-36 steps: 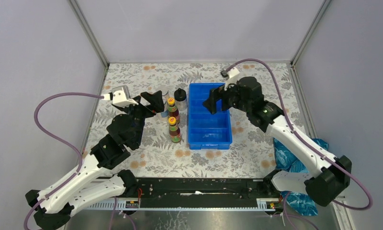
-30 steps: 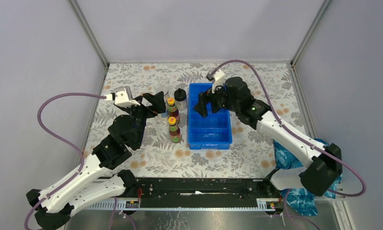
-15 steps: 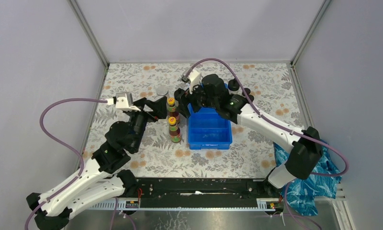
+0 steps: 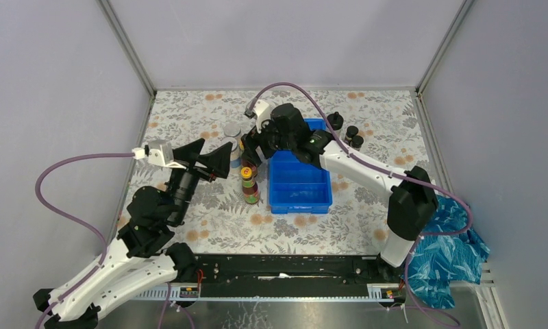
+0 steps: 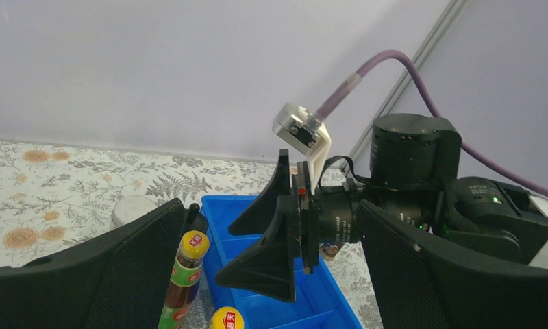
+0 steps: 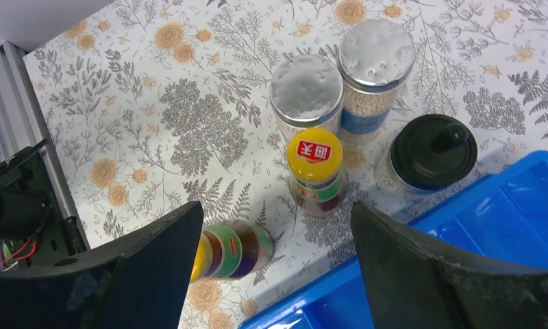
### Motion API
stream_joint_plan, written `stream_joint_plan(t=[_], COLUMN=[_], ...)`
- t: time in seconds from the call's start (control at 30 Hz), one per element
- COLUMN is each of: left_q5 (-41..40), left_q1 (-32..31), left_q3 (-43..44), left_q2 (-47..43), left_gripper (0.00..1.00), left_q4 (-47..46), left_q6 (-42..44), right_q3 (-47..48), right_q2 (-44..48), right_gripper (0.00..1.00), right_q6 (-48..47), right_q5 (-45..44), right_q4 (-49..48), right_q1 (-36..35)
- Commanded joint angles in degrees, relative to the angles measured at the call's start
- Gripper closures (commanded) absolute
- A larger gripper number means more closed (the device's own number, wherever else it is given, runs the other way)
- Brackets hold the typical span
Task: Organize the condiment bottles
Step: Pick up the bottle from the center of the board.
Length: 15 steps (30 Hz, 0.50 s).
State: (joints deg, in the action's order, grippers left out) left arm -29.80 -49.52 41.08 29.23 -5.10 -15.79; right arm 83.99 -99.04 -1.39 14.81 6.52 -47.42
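While the right tool [image 6: 275, 219] is hovering over the bottle cluster on the desk [image 6: 189, 110], left of the blue tray [image 6: 511, 219], its jaws are standing wide apart and gripping nothing. At the centre of the wrist view the upright red bottle with the yellow cap [image 6: 314, 164] is sitting between the jaws, lower down. Its twin [image 6: 230, 250] is showing at lower centre. Two silver-lidded jars [image 6: 307, 89] and a black domed-cap bottle [image 6: 432, 154] are crowding just beside it.

Judgement: best going straight down, centring on the cap and closing on the body without nudging its neighbours. Left tool [image 4: 213, 154] is waiting fully open and empty near the same cluster, so a clash looks possible.
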Motion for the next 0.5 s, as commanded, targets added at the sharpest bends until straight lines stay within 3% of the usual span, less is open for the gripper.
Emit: stream_joint_plan(t=[0.0, 0.47], left_q5=[3.13, 7.82], left_q1=[-0.40, -0.39], left_q3=[1.78, 1.72], left_q2=[-0.72, -3.80], left_gripper=[0.01, 0.01], left_q4=[2.07, 4.94], left_q6=[2.83, 5.95], right_q3=[4.55, 8.67], right_q2=[-2.25, -7.15], right_gripper=[0.14, 0.15], right_q6=[-1.15, -1.93], right_q5=[2.53, 3.14], right_q4=[-2.59, -2.05], right_q1=[-0.61, -0.61])
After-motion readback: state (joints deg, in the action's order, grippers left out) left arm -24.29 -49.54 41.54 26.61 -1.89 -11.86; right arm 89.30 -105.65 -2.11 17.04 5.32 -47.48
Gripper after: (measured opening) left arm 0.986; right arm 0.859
